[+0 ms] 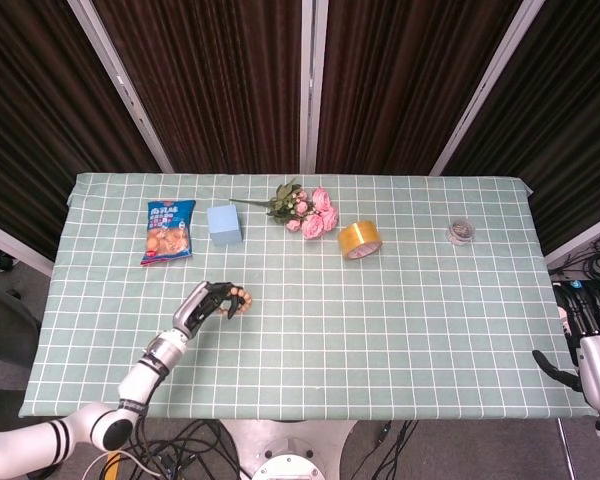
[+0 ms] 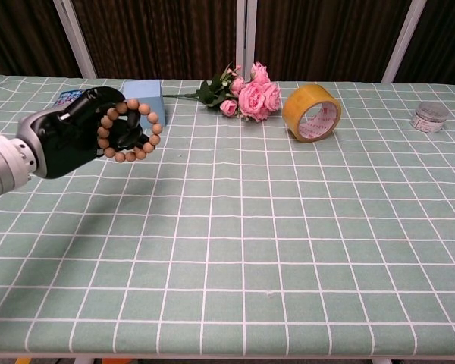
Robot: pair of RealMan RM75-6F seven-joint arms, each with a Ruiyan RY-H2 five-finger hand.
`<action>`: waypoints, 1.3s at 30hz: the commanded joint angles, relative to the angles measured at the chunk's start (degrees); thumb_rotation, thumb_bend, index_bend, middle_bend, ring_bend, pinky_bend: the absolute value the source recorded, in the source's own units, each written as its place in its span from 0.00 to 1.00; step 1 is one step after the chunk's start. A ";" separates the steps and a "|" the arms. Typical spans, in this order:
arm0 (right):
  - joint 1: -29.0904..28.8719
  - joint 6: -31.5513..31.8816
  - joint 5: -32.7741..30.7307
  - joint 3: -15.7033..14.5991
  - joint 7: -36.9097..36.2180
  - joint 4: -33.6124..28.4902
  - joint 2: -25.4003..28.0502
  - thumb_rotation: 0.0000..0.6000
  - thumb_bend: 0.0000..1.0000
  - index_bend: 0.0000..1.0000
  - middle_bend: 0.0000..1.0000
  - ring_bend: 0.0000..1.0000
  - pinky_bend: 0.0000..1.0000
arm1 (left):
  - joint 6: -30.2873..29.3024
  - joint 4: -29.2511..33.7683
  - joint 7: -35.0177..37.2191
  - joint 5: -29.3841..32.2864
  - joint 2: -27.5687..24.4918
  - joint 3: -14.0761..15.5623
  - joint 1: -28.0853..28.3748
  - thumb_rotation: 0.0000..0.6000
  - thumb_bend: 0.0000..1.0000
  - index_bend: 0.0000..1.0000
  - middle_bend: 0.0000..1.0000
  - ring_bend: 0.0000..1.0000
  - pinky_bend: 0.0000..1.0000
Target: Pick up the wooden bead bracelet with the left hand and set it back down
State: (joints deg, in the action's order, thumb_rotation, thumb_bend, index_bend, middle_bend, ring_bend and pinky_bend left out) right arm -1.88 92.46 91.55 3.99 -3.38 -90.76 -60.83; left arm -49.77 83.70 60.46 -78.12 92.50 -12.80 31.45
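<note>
My left hand (image 2: 80, 140) holds the wooden bead bracelet (image 2: 129, 131) above the green checked tablecloth, its dark fingers curled through the ring of tan beads. From the head view the same left hand (image 1: 205, 305) and bracelet (image 1: 238, 300) sit over the table's left front area. My right hand (image 1: 592, 345) hangs off the table's right edge with its fingers apart and nothing in it.
Behind the left hand stand a blue block (image 2: 144, 100) and a snack bag (image 1: 168, 231). Pink flowers (image 2: 250, 95), a yellow tape roll (image 2: 312, 112) and a small round tin (image 2: 430, 117) line the back of the table (image 2: 288, 227).
</note>
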 commanded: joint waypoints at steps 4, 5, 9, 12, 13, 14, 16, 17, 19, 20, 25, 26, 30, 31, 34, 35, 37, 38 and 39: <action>0.11 0.11 -0.04 -0.03 0.09 -0.12 0.05 1.00 0.08 0.00 0.08 0.00 0.00 | -0.72 -0.81 0.17 0.06 0.64 0.05 0.44 0.60 0.59 0.63 0.73 0.43 0.15; 0.14 0.15 -0.09 0.00 0.06 -0.13 0.06 1.00 0.08 0.00 0.08 0.00 0.00 | -0.70 -0.87 0.28 0.14 0.65 0.09 0.49 0.60 0.59 0.63 0.73 0.43 0.15; 0.12 -0.01 -0.23 -0.01 0.05 -0.12 0.09 1.00 0.08 0.00 0.08 0.00 0.00 | -0.68 -1.20 0.29 0.38 0.75 0.30 0.62 0.59 0.59 0.63 0.73 0.43 0.15; 0.02 -0.19 -0.23 0.00 0.04 -0.14 0.10 1.00 0.08 0.00 0.08 0.00 0.00 | -0.52 -1.31 0.64 0.60 0.86 0.42 0.72 0.59 0.60 0.62 0.73 0.43 0.15; -0.02 -0.23 -0.23 0.02 0.05 -0.16 0.12 1.00 0.08 0.00 0.08 0.00 0.00 | -0.54 -1.35 0.76 0.58 0.85 0.45 0.74 0.59 0.61 0.62 0.73 0.43 0.15; -0.06 -0.27 -0.23 0.04 0.06 -0.18 0.14 1.00 0.08 0.00 0.08 0.00 0.00 | -0.56 -1.44 0.90 0.46 0.85 0.51 0.79 0.59 0.62 0.62 0.73 0.43 0.15; -0.11 -0.36 -0.28 0.07 0.07 -0.22 0.19 1.00 0.08 0.00 0.08 0.00 0.00 | -0.50 -1.43 1.27 0.29 0.80 0.62 0.89 0.59 0.65 0.61 0.71 0.43 0.15; -0.14 -0.41 -0.30 0.08 0.05 -0.24 0.22 1.00 0.08 0.00 0.08 0.00 0.00 | -0.58 -1.44 1.51 0.14 0.77 0.67 0.92 0.59 0.67 0.60 0.70 0.43 0.15; -0.16 -0.47 -0.33 0.08 0.02 -0.25 0.26 1.00 0.08 0.00 0.08 0.00 0.00 | -0.73 -1.53 1.79 -0.34 0.75 0.85 1.02 0.59 0.68 0.58 0.68 0.43 0.15; -0.16 -0.49 -0.35 0.08 0.00 -0.27 0.28 1.00 0.08 0.00 0.08 0.00 0.00 | -0.75 -1.62 2.02 -0.63 0.72 0.99 1.11 0.59 0.68 0.56 0.66 0.43 0.15; -0.10 -0.44 -0.43 0.08 -0.18 -0.23 0.34 1.00 0.08 0.00 0.08 0.00 0.00 | -0.94 -2.04 3.00 -1.68 0.67 1.46 1.51 0.63 0.72 0.50 0.61 0.43 0.15; -0.07 -0.43 -0.43 0.06 -0.24 -0.22 0.35 1.00 0.08 0.00 0.08 0.00 0.00 | -0.95 -2.14 3.10 -1.82 0.67 1.55 1.62 0.64 0.73 0.50 0.60 0.43 0.15; 0.00 -0.39 -0.36 -0.03 -0.33 -0.19 0.39 1.00 0.08 0.00 0.08 0.00 0.00 | -1.15 -2.28 3.36 -2.00 0.68 1.78 1.82 0.69 0.77 0.49 0.59 0.43 0.15; 0.01 -0.41 -0.36 -0.06 -0.35 -0.18 0.39 1.00 0.08 0.00 0.08 0.00 0.00 | -1.13 -2.26 3.49 -2.00 0.66 1.82 1.87 0.71 0.79 0.49 0.59 0.43 0.15; 0.05 -0.45 -0.44 -0.10 -0.41 -0.18 0.40 1.00 0.08 0.00 0.08 0.00 0.00 | -1.22 -2.07 4.26 -2.07 0.54 1.97 1.92 0.70 0.81 0.49 0.60 0.43 0.15; 0.05 -0.46 -0.45 -0.10 -0.43 -0.20 0.40 1.00 0.08 0.00 0.08 0.00 0.00 | -1.26 -2.05 4.51 -2.17 0.49 2.08 1.94 0.63 0.81 0.49 0.60 0.43 0.15; 0.05 -0.47 -0.43 -0.11 -0.41 -0.22 0.42 1.00 0.08 0.00 0.08 0.00 0.00 | -1.12 -1.81 5.27 -2.06 0.28 2.07 2.00 0.37 0.79 0.50 0.60 0.43 0.15; 0.05 -0.46 -0.41 -0.12 -0.39 -0.24 0.43 1.00 0.08 0.00 0.08 0.00 0.00 | -0.95 -1.67 5.86 -2.02 0.11 2.08 2.06 0.25 0.78 0.50 0.60 0.43 0.15; 0.06 -0.44 -0.38 -0.12 -0.39 -0.25 0.43 1.00 0.08 0.00 0.08 0.00 0.00 | -0.90 -1.58 6.28 -1.98 -0.02 2.02 2.10 0.12 0.76 0.50 0.60 0.43 0.15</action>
State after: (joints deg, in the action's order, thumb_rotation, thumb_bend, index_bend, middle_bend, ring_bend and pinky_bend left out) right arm -1.81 92.02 91.16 3.87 -3.77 -91.01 -60.40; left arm -50.80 81.95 66.32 -80.16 92.68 -10.76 33.48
